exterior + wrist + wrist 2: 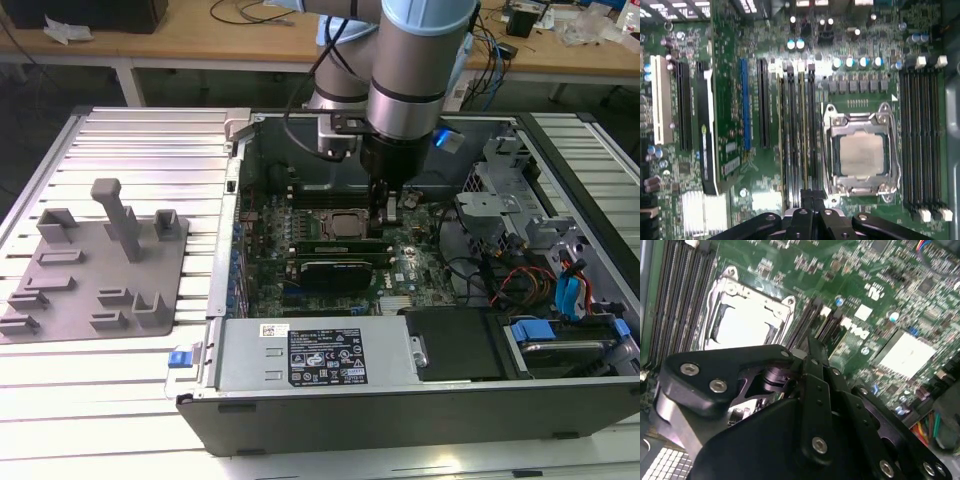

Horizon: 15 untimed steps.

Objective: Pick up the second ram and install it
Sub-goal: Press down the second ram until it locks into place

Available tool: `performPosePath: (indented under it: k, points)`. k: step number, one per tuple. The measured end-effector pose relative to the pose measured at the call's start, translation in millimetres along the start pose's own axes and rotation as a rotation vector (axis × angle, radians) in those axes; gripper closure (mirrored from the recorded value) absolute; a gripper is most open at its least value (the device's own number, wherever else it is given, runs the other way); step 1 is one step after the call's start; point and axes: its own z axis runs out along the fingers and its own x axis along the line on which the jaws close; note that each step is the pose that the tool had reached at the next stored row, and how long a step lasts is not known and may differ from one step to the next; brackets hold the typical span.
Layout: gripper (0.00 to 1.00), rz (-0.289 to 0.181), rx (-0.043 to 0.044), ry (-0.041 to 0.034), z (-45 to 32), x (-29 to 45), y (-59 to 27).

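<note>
1. The tool point(385, 212) hangs inside the computer case point(300, 395), just beside the CPU socket point(861, 155).
2. The second ram point(802, 135) stands in the slots at the socket's nine o'clock, long axis twelve-to-six, directly beneath the tool.
3. Whether the tool is clenched: it is.

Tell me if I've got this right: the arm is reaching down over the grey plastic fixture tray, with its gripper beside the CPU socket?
Not quite. In the exterior view the gripper is down inside the open computer case, over the motherboard, not over the grey fixture tray, which sits apart at the exterior view's left. It is indeed beside the CPU socket.
</note>
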Motion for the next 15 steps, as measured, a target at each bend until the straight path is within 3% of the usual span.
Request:
performPosePath:
  k: [1, 5, 15]
  points:
    - [0.92, 0.0, 0.0, 0.0001, 0.0, 0.1, 2.5]
    - [0.92, 0.0, 0.0001, 0.0, 0.1, 1.2, 26.5]
    - [0.92, 0.0, 0.0001, 0.0, 0.1, 2.4, 54.2]
